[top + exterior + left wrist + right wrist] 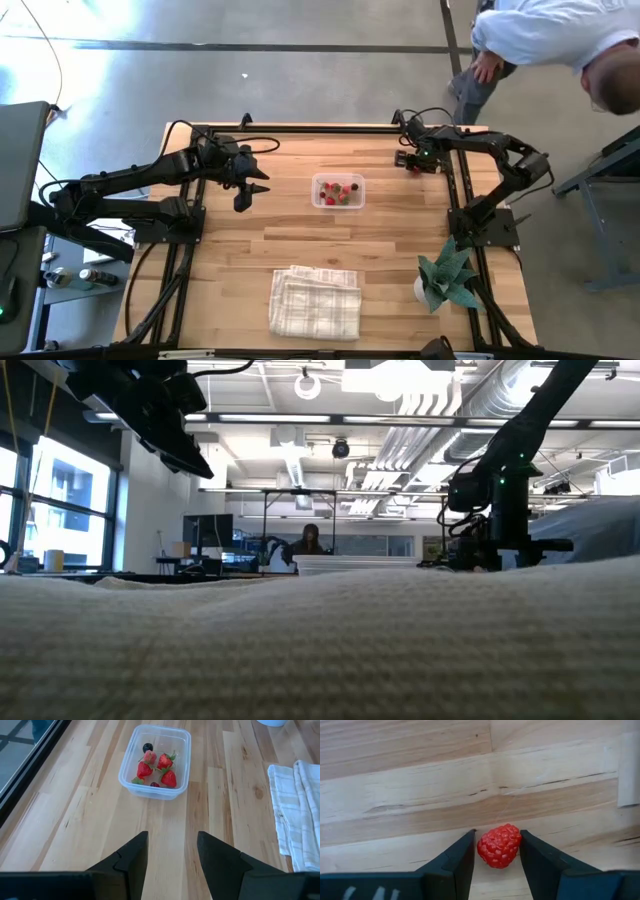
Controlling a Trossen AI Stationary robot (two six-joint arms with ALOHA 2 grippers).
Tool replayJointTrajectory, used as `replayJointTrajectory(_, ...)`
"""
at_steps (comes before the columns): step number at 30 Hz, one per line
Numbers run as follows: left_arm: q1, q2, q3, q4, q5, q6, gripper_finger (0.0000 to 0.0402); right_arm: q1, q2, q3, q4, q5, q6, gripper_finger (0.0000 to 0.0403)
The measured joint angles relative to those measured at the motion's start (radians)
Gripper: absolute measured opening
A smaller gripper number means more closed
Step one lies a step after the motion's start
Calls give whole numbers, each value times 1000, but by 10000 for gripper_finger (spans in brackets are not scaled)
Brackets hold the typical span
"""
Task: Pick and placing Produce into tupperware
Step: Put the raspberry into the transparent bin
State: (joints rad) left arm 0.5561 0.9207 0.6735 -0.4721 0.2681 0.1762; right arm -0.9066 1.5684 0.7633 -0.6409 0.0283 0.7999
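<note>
The clear tupperware (338, 190) stands on the wooden table at its middle. It holds several red strawberries (157, 767) and a dark berry (147, 747). My left gripper (250, 188) hangs open and empty above the table, to the left of the tupperware, which shows ahead of its fingers in the left wrist view (156, 762). My right gripper (405, 160) is down at the table's far right part, part open around a red raspberry (499, 845). My right gripper has the raspberry between its two open fingers, one finger on each of its sides (479, 847). The fingers come from above, pointing down. The raspberry is right at the table top; whether it rests on the wood I cannot tell.
A white checked folded cloth (315, 302) lies at the near middle and fills the low view's foreground (320, 640). A potted plant (445, 280) stands near right. Black frame rails (460, 200) run along the sides. A person (560, 40) bends over beyond the far right corner.
</note>
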Motion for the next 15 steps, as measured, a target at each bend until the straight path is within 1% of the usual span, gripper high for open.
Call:
replayJointTrajectory(3,0,0,0,0,0,0,159,0,1,10,0,-28,-1,141)
replayJointTrajectory(7,0,0,0,0,0,0,159,0,-1,5,-1,-23,3,138)
replayJointTrajectory(15,0,0,0,0,0,0,159,-1,-2,5,-3,-9,7,108)
